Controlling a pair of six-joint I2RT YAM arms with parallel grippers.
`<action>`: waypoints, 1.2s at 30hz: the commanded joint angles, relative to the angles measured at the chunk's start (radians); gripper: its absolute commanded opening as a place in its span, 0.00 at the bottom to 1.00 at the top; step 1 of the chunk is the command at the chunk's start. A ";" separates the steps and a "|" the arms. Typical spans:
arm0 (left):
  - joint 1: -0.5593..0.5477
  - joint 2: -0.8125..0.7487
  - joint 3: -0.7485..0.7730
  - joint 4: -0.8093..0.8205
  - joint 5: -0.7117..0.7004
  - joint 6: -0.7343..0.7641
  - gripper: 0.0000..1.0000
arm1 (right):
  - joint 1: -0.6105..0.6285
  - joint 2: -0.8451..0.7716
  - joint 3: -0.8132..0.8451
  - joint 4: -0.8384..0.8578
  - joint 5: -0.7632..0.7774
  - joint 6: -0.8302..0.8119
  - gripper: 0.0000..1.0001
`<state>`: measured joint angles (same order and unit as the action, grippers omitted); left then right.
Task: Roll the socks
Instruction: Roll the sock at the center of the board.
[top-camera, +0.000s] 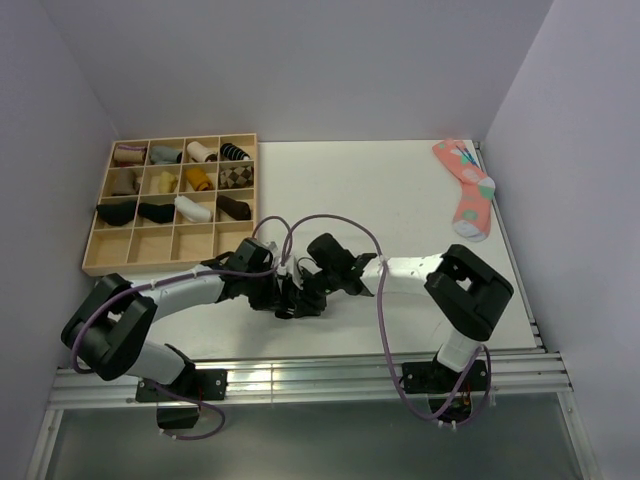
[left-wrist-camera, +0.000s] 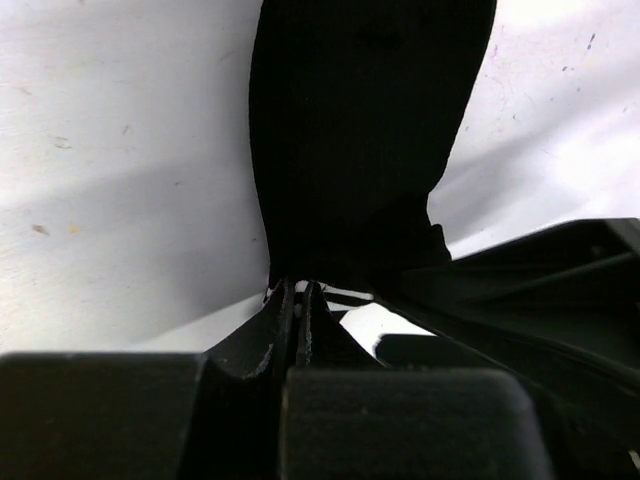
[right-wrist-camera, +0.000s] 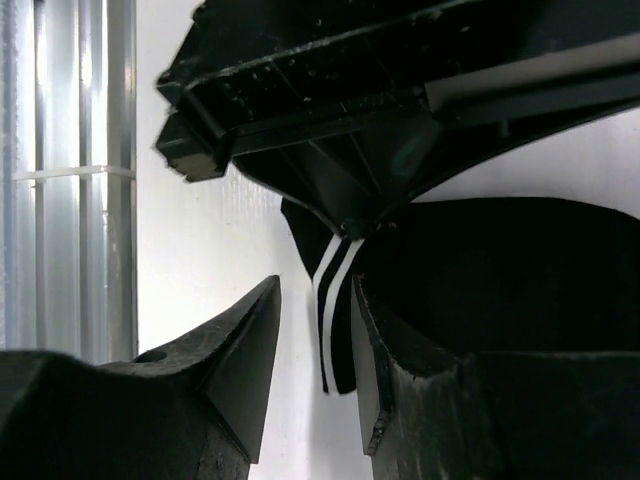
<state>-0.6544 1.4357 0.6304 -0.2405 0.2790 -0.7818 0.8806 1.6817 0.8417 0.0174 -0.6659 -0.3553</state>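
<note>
The black sock (left-wrist-camera: 360, 130) lies flat on the white table, stretching away from my left gripper (left-wrist-camera: 300, 288). The left gripper is shut on the sock's cuff, where thin white stripes (left-wrist-camera: 345, 295) show. In the right wrist view the striped cuff (right-wrist-camera: 335, 300) hangs between the fingers of my open right gripper (right-wrist-camera: 316, 285), and the sock's body (right-wrist-camera: 500, 270) spreads to the right. The left gripper (right-wrist-camera: 330, 90) pinches the cuff from above there. In the top view both grippers, left (top-camera: 288, 296) and right (top-camera: 318, 284), meet mid-table and hide most of the sock.
A wooden compartment tray (top-camera: 100, 262) with several rolled socks stands at the back left. A pink patterned sock (top-camera: 468, 190) lies at the back right. A metal rail (top-camera: 300, 380) runs along the table's near edge and also shows in the right wrist view (right-wrist-camera: 70, 180).
</note>
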 joint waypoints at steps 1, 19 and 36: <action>0.004 0.009 0.005 0.027 0.048 0.019 0.00 | 0.014 0.019 0.031 0.047 0.042 0.003 0.41; 0.061 0.014 -0.021 0.043 0.091 0.021 0.00 | 0.046 0.104 0.091 -0.063 0.129 -0.013 0.39; 0.078 -0.098 -0.095 0.142 0.026 -0.108 0.15 | 0.009 0.194 0.204 -0.221 0.081 0.026 0.05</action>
<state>-0.5743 1.3998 0.5621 -0.1753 0.3405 -0.8337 0.9058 1.8359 1.0248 -0.1387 -0.5907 -0.3523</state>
